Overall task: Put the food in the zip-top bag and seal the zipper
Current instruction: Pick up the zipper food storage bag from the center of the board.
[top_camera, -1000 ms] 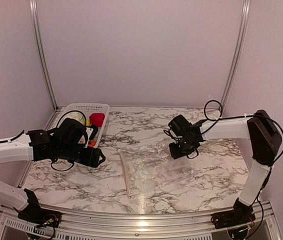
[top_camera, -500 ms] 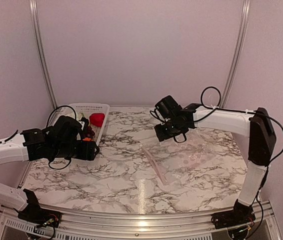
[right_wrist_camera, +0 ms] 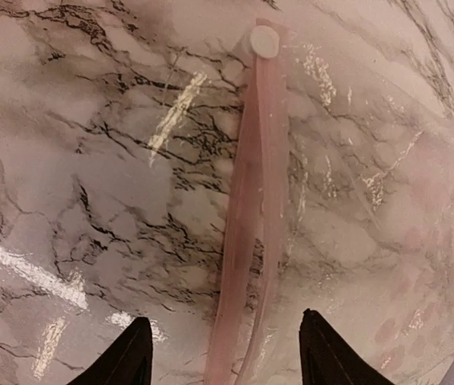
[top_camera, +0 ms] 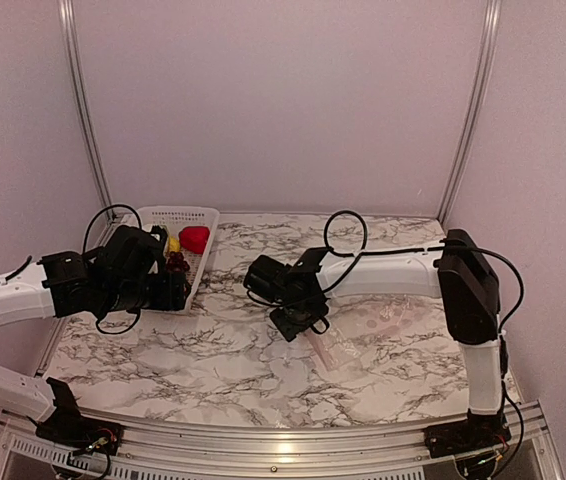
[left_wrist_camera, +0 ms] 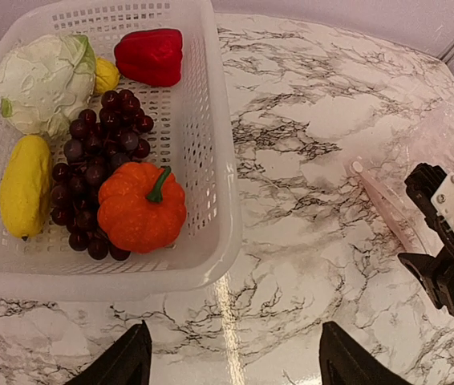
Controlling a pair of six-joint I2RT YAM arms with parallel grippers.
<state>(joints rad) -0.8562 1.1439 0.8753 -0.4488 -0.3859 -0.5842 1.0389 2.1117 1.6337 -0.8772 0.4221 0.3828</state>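
The food lies in a white slotted basket [left_wrist_camera: 219, 160]: a pale cauliflower-like piece [left_wrist_camera: 42, 80], red pepper [left_wrist_camera: 148, 56], small yellow fruit [left_wrist_camera: 105, 74], long yellow piece [left_wrist_camera: 25, 184], grape bunch [left_wrist_camera: 99, 152] and orange pumpkin-like fruit [left_wrist_camera: 141, 206]. My left gripper [left_wrist_camera: 231, 365] is open and empty, above the table just in front of the basket [top_camera: 178, 212]. The zip-top bag [top_camera: 393, 320] lies flat at right centre. My right gripper [right_wrist_camera: 225, 357] is open, hovering over the pinkish zipper [right_wrist_camera: 251, 224], fingers on either side of it. The white slider tab [right_wrist_camera: 264, 40] sits at the strip's far end.
The marble table [top_camera: 223, 360] is walled by pale panels at the back and sides. The basket stands at the back left corner. My right gripper [left_wrist_camera: 447, 241] shows in the left wrist view beside the bag's mouth edge [left_wrist_camera: 383, 200].
My right arm has swung left and down, from over the bag's middle to its zipper edge. The bag has shifted right and flattened. My left gripper has drawn back toward the basket.
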